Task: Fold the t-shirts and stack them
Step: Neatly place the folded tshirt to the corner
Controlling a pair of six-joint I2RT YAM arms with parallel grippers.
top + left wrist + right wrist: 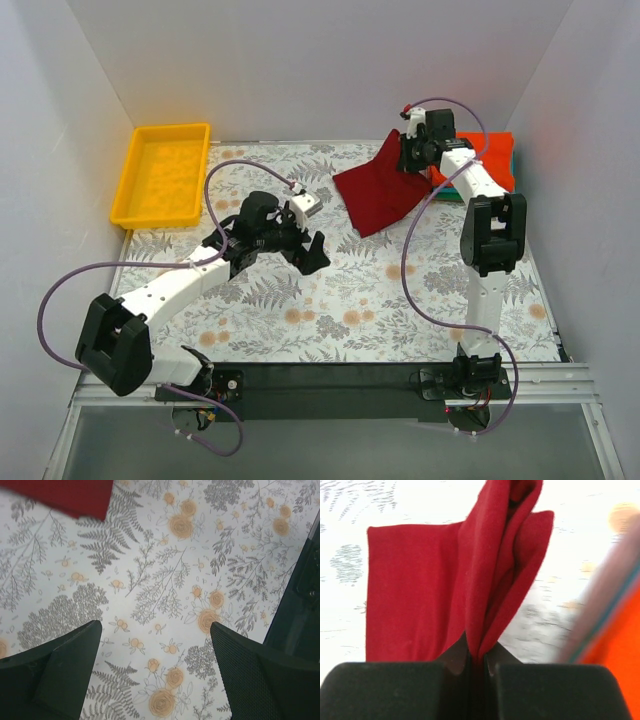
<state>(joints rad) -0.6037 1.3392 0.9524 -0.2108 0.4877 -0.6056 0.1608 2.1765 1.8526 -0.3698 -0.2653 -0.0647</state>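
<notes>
The dark crimson t-shirt (380,190) is folded and hangs from my right gripper (409,152), its lower part resting on the floral cloth. In the right wrist view the jaws are pinched shut on a bunched fold of the crimson t-shirt (445,590). The bright orange-red t-shirt (493,152) lies folded at the back right on top of the teal green t-shirt (513,170), whose edge shows beneath it. My left gripper (305,252) is open and empty over the floral cloth, left of the crimson shirt. A corner of the crimson shirt (65,495) shows in the left wrist view.
A yellow plastic tray (165,172) stands at the back left. The grey floral-print cloth (340,310) covers the table. White walls enclose the back and sides. The orange-red shirt (615,630) shows blurred at the right of the right wrist view.
</notes>
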